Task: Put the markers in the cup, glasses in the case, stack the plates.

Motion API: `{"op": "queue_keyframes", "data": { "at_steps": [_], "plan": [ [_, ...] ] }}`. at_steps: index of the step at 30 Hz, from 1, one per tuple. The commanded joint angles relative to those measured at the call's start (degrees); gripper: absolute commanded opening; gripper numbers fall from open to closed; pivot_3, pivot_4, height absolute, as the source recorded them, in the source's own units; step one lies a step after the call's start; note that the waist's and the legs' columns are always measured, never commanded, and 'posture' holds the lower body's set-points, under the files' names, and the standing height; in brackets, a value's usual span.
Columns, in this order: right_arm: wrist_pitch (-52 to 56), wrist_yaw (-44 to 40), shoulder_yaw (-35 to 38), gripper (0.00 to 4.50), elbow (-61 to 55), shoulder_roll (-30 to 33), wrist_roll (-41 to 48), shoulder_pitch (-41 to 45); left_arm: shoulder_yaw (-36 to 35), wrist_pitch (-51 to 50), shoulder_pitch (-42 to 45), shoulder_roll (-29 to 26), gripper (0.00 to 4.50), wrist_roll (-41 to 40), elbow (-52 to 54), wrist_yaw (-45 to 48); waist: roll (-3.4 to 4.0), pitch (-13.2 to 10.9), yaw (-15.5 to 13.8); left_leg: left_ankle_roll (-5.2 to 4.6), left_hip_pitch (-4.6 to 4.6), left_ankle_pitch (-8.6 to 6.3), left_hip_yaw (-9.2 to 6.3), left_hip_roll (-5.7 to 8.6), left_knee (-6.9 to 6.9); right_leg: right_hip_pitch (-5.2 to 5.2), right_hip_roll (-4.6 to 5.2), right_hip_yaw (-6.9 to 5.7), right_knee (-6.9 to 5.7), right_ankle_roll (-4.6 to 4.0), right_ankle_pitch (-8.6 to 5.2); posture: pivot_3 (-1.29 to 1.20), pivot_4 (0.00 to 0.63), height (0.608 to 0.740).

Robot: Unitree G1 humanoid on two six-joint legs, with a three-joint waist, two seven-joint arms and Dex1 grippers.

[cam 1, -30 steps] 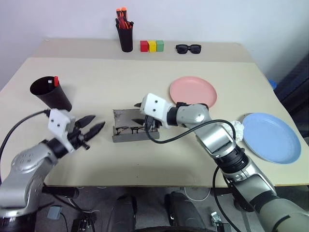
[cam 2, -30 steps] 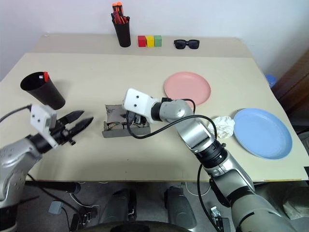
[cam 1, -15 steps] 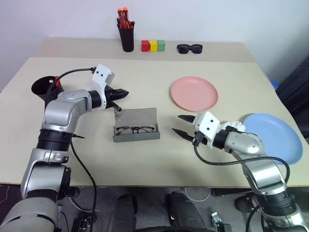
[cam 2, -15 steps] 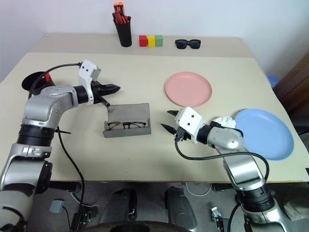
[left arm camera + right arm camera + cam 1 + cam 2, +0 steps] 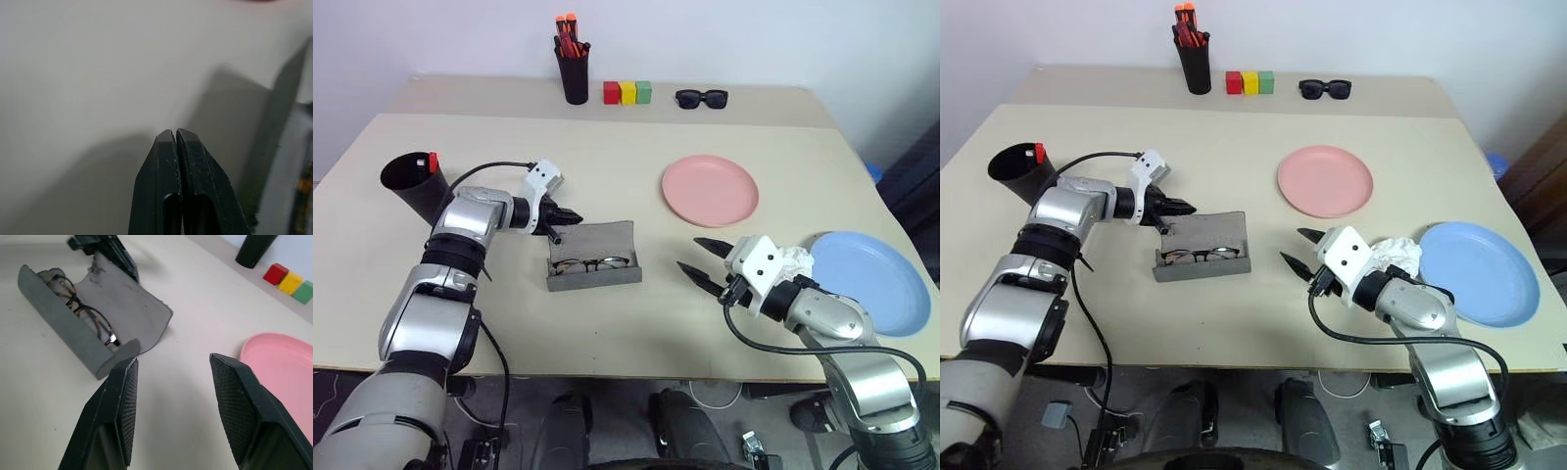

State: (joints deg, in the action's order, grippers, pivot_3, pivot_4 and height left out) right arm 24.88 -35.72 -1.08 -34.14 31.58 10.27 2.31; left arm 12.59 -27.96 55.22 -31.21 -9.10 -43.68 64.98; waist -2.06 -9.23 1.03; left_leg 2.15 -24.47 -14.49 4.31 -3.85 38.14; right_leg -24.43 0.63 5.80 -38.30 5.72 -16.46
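Just beside the left gripper [image 5: 570, 217], whose fingers are pressed together at the raised lid's corner, perhaps touching it, the grey case [image 5: 594, 267] lies open on the beige tabletop [image 5: 607, 166] with the glasses [image 5: 80, 308] inside. The right gripper [image 5: 702, 262], fingers spread and empty, hovers near the case's other end. Beyond it sits the pink plate [image 5: 709, 189]; beside its wrist, crumpled white paper [image 5: 793, 260] and the blue plate [image 5: 869, 280].

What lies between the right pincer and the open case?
Only bare tabletop lies between the right pincer and the case, seen in both eye views.
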Motion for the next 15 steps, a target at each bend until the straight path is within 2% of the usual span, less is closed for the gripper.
{"op": "queue_keyframes", "data": {
  "at_steps": [1,6,15],
  "plan": [
    [-0.4,0.6,1.4,2.31,-2.0,0.4,0.6,0.9,-1.4,0.8,-2.8,-2.6,0.04,-1.0,7.0,4.7,0.00,0.0,0.1,0.00,0.01,0.00,0.00,0.00,-0.01,0.00,0.00,0.00,0.00,0.00,0.00,0.00,0.150,0.725],
    [-0.4,0.5,1.2,2.31,-0.2,0.5,0.7,2.3,-2.7,-1.4,-9.6,-6.4,0.04,-4.1,19.7,9.1,0.01,0.0,0.0,0.00,0.00,0.00,0.00,-0.02,0.00,0.00,0.01,0.00,-0.02,0.00,0.00,0.00,0.150,0.725],
    [-0.6,0.5,0.7,2.31,3.4,0.4,0.6,4.8,-4.5,-1.4,-22.5,-11.6,0.04,-7.6,40.0,10.3,0.01,0.0,-0.2,0.00,0.01,0.00,0.00,-0.03,0.03,0.02,0.03,0.01,-0.03,0.00,0.00,0.00,0.150,0.725]
  ]
}}
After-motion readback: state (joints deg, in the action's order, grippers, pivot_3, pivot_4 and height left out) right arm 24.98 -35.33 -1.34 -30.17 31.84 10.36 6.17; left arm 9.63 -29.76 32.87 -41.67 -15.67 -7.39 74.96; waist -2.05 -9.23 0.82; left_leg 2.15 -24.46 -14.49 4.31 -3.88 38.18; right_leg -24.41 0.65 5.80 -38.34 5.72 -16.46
